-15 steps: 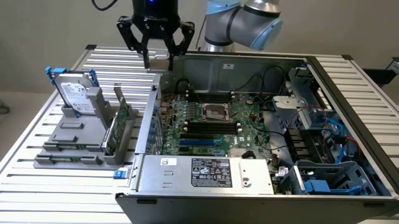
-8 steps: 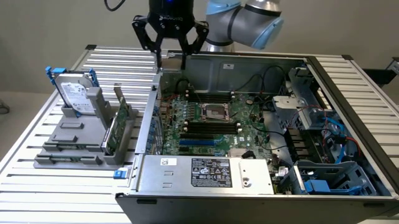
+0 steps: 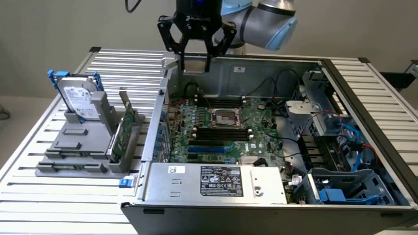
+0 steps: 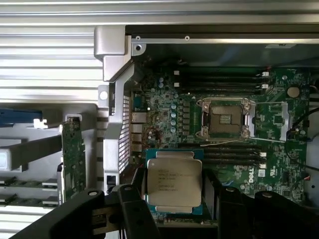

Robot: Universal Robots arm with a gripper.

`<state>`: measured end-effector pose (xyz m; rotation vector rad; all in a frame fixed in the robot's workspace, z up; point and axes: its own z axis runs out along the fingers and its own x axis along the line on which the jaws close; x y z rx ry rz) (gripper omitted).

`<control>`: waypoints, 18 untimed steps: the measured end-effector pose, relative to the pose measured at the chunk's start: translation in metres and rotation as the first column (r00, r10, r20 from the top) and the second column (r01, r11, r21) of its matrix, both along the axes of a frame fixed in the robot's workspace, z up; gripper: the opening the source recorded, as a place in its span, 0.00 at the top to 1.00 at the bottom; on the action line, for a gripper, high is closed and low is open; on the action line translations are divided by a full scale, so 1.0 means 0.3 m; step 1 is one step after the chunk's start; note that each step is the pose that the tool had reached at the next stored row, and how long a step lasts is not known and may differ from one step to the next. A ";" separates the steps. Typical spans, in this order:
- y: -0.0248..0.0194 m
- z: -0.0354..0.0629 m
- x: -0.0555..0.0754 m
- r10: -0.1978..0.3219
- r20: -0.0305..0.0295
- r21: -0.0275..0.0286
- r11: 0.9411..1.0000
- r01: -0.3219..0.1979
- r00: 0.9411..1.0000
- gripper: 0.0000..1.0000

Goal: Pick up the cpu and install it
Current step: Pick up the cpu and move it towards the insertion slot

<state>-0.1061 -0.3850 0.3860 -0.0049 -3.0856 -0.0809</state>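
Note:
The cpu (image 3: 195, 64), a flat square chip with a silvery top, hangs in my gripper (image 3: 197, 55) above the back wall of the open computer case (image 3: 365, 147). In the wrist view the cpu (image 4: 174, 182) sits between the two black fingers (image 4: 133, 205), and my gripper (image 4: 175, 209) is shut on it. The empty cpu socket (image 3: 226, 117) lies on the motherboard below, nearer the camera in the exterior view and a little toward its right. The socket (image 4: 224, 118) has its metal frame around it and is uncovered.
A grey holder (image 3: 75, 147) at the exterior view's left carries a silver hard drive (image 3: 80, 100) with blue handles and an upright green circuit card (image 3: 124, 131). A power supply (image 3: 216, 182) fills the case front. Cables and blue drive bays (image 3: 343, 188) crowd the case's right side.

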 end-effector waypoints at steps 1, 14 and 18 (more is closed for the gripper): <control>0.002 0.000 0.013 0.000 0.000 0.000 1.000 0.000 1.000 0.45; 0.029 -0.016 0.186 0.000 -0.001 0.001 1.000 0.000 1.000 0.45; 0.038 -0.038 0.238 -0.001 -0.002 0.001 1.000 0.001 1.000 0.45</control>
